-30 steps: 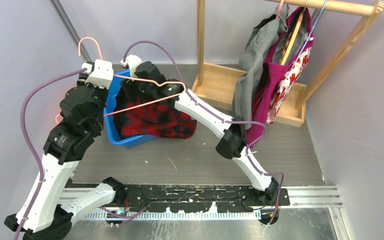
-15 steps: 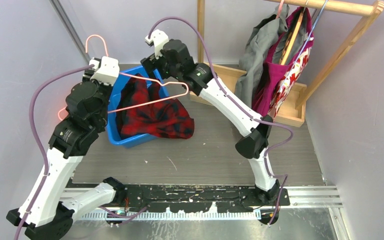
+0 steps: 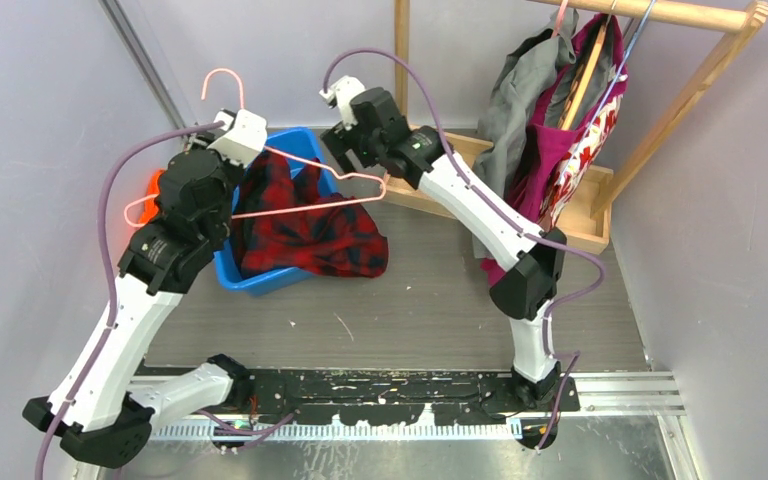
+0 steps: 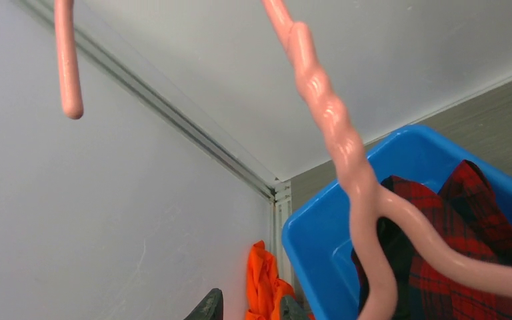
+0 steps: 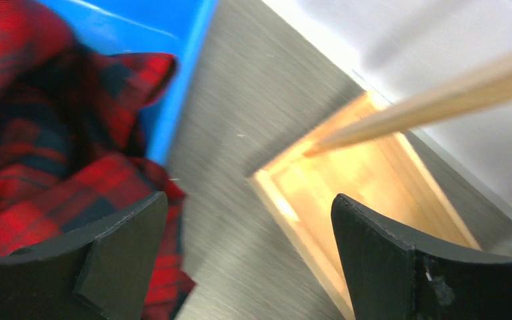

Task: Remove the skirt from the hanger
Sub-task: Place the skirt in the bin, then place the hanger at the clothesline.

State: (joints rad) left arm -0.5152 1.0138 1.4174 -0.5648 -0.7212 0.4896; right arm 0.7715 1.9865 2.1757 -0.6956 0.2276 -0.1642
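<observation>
And there's the red-and-black plaid fabric skirt [image 3: 310, 235], crumpled in a loose heap, half inside the blue plastic bin [image 3: 260, 284] and half spilling over the bin's right rim onto the grey surface [image 3: 410, 310]. It's clear of the pink wire hanger [image 4: 347, 157], whose thin frame hangs bare in the air above the heap, hook up, with nothing draped on it. The left claw [image 3: 225, 125] is clamped on the hanger at its left shoulder and holds it aloft over the bin's far left corner, with the skirt below it and to its right, not touching. Over to the right claw [image 5: 248, 200]: fingers spread wide with nothing between them, poised above the bin's far right edge, just beside the hanger's right shoulder. From its wrist view the plaid folds fill the left side beneath its left finger, well below it, and the base of the wooden rack [image 5: 347, 173] shows on the right. A scrap of orange cloth [image 4: 263, 280] sits to the left of the bin against the wall.
</observation>
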